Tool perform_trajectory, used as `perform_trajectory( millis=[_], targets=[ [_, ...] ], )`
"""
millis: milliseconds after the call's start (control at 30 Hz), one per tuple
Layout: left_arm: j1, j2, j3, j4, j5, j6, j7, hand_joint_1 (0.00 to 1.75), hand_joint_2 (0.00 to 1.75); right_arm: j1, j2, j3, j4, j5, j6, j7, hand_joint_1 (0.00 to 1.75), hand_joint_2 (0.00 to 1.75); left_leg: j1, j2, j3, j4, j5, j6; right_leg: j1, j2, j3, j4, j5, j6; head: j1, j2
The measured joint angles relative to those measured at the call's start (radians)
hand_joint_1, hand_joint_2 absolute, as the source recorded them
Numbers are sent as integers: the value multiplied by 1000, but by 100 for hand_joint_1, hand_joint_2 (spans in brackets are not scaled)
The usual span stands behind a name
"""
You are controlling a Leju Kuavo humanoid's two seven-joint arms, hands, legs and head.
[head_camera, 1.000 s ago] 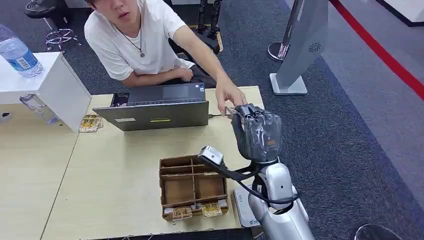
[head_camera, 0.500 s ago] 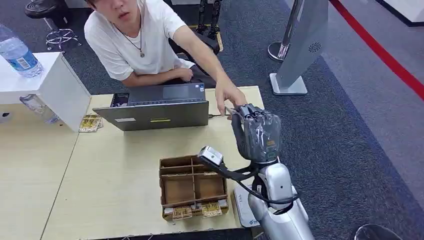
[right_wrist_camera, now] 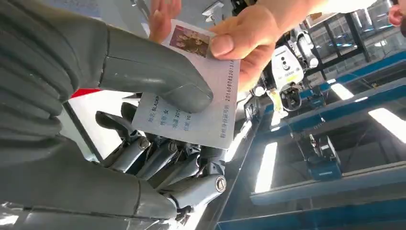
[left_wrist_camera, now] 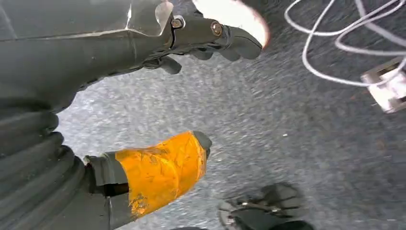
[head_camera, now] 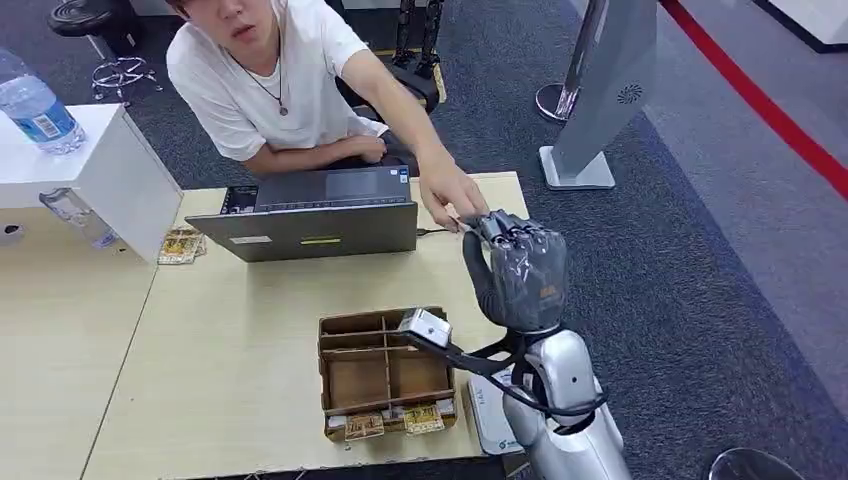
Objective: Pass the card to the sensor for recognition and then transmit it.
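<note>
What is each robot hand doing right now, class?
Left hand: open, holding nothing.
Right hand: holding the card, which a person's hand also pinches.

1. One card [right_wrist_camera: 201, 91].
2. One laptop [head_camera: 315, 215].
3. One cardboard divider tray [head_camera: 383, 372].
4. Two water bottles [head_camera: 35, 105].
5. One person [head_camera: 280, 80].
6. Two robot hands: right hand [head_camera: 520, 270], left hand [left_wrist_camera: 143, 52].

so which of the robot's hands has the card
The right hand, raised over the table, pinches the card with a person's hand; the left hand hangs empty.
</note>
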State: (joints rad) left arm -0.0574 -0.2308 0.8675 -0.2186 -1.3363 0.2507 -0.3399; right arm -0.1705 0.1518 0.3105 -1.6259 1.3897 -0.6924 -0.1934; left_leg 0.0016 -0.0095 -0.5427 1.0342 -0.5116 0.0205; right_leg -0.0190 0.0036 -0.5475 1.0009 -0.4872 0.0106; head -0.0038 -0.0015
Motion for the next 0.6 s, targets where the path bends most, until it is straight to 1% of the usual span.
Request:
perform_trajectory(
  millis=[167,500,600],
  targets=[
    [-1,0,8,0,2,14,-8,0,175,4,16,-22,-3,-6,0,-33,175,175,0,0,0,0,0,0,0,0,0,0,0,0,0,0],
    [-2,1,14,0,2,13,-8,0,175,5,22,-34,-1,-8,0,-37,175,175,0,0,0,0,0,0,0,0,0,0,0,0,0,0],
    [-2,1,16,0,3,13,-16,0,175,5,22,-36,-1,-3,0,-37,175,175,0,0,0,0,0,0,0,0,0,0,0,0,0,0]
  ],
)
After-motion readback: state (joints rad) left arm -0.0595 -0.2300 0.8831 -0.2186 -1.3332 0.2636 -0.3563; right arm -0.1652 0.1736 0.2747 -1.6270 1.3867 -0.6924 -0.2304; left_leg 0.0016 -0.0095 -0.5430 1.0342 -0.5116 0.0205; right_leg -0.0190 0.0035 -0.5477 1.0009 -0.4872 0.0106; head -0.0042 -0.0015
